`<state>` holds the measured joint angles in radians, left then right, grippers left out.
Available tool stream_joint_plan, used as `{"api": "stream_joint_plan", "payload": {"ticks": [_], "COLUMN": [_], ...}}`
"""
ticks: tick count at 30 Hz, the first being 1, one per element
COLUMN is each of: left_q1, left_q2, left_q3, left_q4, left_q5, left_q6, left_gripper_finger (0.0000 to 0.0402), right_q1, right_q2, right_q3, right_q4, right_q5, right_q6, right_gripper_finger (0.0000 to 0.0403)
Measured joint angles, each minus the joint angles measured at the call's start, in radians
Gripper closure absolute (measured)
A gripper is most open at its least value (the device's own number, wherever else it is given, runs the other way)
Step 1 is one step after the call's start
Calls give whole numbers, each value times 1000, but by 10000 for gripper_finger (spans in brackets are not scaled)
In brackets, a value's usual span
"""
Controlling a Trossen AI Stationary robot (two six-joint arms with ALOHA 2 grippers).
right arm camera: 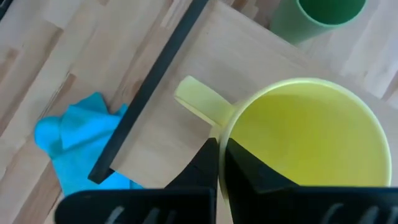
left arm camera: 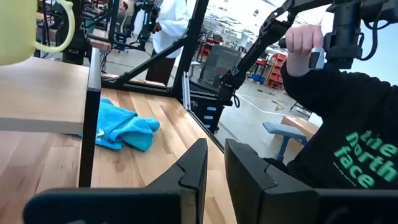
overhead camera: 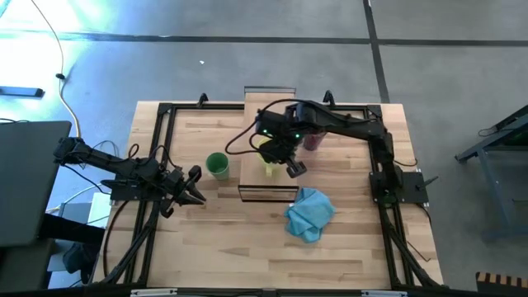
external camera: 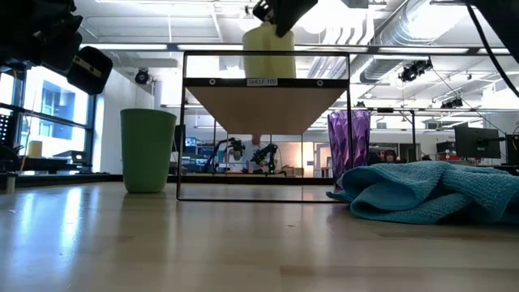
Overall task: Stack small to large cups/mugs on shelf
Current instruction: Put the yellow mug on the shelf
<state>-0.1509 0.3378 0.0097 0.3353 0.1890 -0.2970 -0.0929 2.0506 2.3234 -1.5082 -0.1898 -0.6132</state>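
The yellow mug is upright over the middle of the shelf, its handle pointing toward the table's near edge. My right gripper comes down on it from above and is shut on its rim. In the low view the mug has its base at the shelf's top board. The green cup stands on the table left of the shelf, and the purple tumbler stands right of it. My left gripper waits near the table's left side, open by a narrow gap with nothing in it. My right gripper pinches the mug's rim just beside the handle, one finger inside the mug and one outside. The fingers slant steeply down from above. The mug stays upright below them. Whether its base rests on the shelf board or hangs just above it, I cannot tell.
A crumpled blue cloth lies on the table near the shelf's near right corner. A dark frame runs along the table's edges. A person in a dark sweater stands close to the table's near side.
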Motion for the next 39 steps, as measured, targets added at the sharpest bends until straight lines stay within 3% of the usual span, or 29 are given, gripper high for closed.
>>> {"api": "stream_joint_plan", "payload": {"ticks": [39], "left_q1": [0], "left_q2": [0], "left_q3": [0], "left_q4": [-22], "left_q5": [0], "left_q6": [-15], "left_gripper_finger": [355], "right_q1": [16], "right_q2": [8], "right_q3": [1], "right_q4": [9], "right_q5": [-79], "right_q6": [56], "right_gripper_finger": [403]}}
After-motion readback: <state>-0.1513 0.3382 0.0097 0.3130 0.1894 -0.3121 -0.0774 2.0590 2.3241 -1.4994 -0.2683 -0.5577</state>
